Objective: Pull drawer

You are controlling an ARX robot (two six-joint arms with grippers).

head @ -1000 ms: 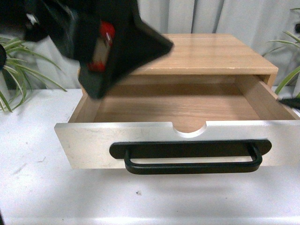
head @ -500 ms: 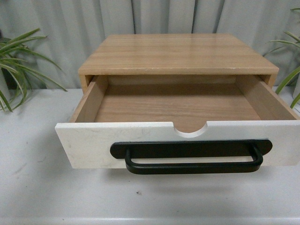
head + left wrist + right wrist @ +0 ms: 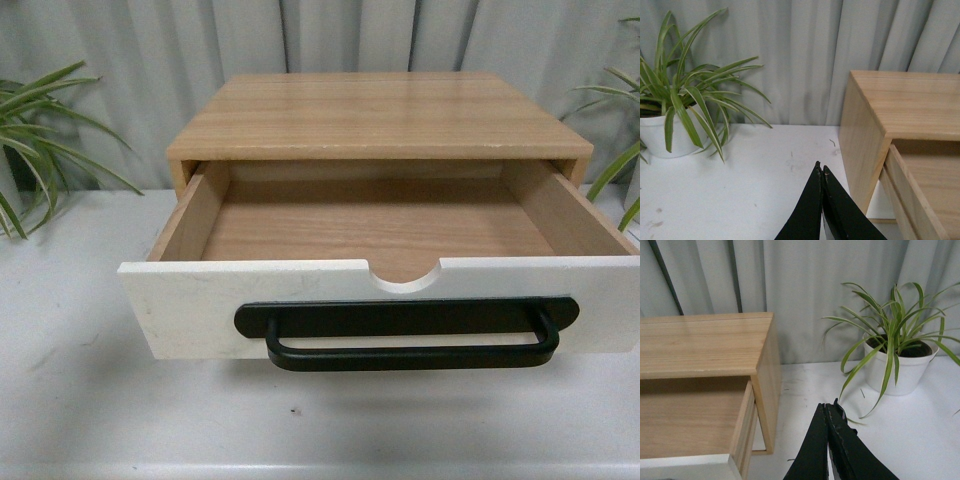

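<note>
drawer (image 3: 380, 240): sitting pulled far out of box (image 3: 375, 112), light wood floor lying open to view, white front facing table's front edge
handle (image 3: 405, 320): running black across front's lower half, bar hanging just below its plate
notch (image 3: 403, 278): cutting half-round into front's top edge, about mid-width
box: standing mid-table toward rear edge, wood top overhanging drawer's back part
table (image 3: 90, 400): carrying box and both plants, white top showing a few scuffs
left gripper (image 3: 821, 169): hovering over table off box's left side, black fingers pressing together tip to tip, pinching nothing; showing in left wrist view only
right gripper (image 3: 828, 407): hovering over table off box's right side, fingers lying tight against each other, pinching nothing; showing in right wrist view only
left plant (image 3: 685, 107): standing in white pot near table's rear left corner, well apart from box
right plant (image 3: 897, 365): standing in white pot near rear right corner, apart from box, long leaves drooping toward right gripper's tips
curtain (image 3: 200, 50): hanging grey in folds behind table's rear edge
</note>
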